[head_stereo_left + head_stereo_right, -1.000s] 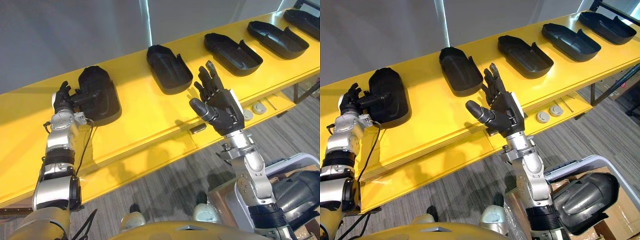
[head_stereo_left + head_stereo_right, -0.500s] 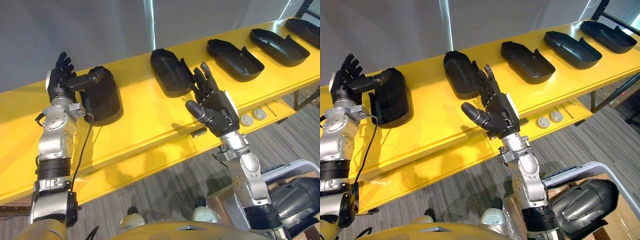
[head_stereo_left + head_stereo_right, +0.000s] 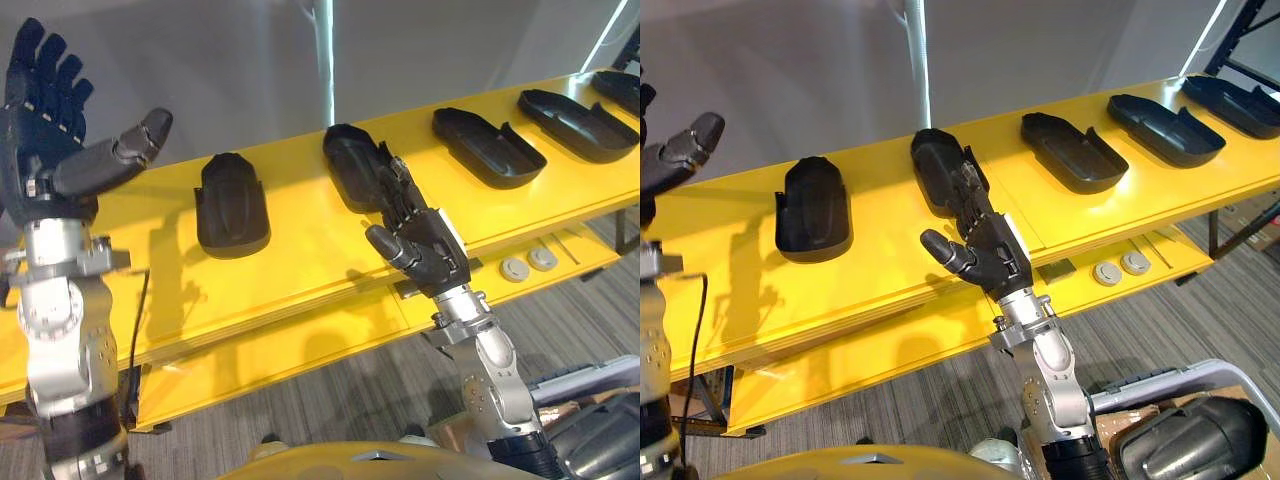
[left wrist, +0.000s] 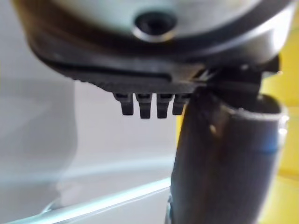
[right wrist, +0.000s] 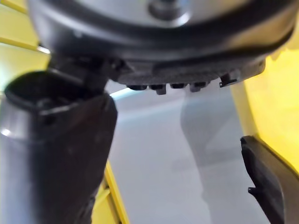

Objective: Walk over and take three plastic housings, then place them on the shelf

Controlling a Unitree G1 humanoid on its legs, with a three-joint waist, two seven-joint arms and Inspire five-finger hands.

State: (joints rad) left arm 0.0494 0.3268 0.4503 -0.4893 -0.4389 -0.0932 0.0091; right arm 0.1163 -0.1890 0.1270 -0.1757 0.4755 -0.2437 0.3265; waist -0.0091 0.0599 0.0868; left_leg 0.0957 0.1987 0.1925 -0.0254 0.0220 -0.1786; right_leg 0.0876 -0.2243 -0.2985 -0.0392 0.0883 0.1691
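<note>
Housings lie in a row on yellow desk (image 3: 300,245), none held. Left hand (image 3: 45,120) is up high over the desk's left end, fingers straight and spread, empty. Right hand (image 3: 428,250) is open too, fingertips by second housing (image 3: 352,172); can't tell if they touch. Leftmost housing (image 3: 232,205) sits apart from both hands.

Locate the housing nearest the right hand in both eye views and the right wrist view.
Left eye view: the housing is second from the left on the yellow table, at the right hand's fingertips.
Right eye view: second from the left, at the same fingertips.
Right wrist view: a dark housing edge beside yellow, likely this one.
Shared landmark: the right hand.
</note>
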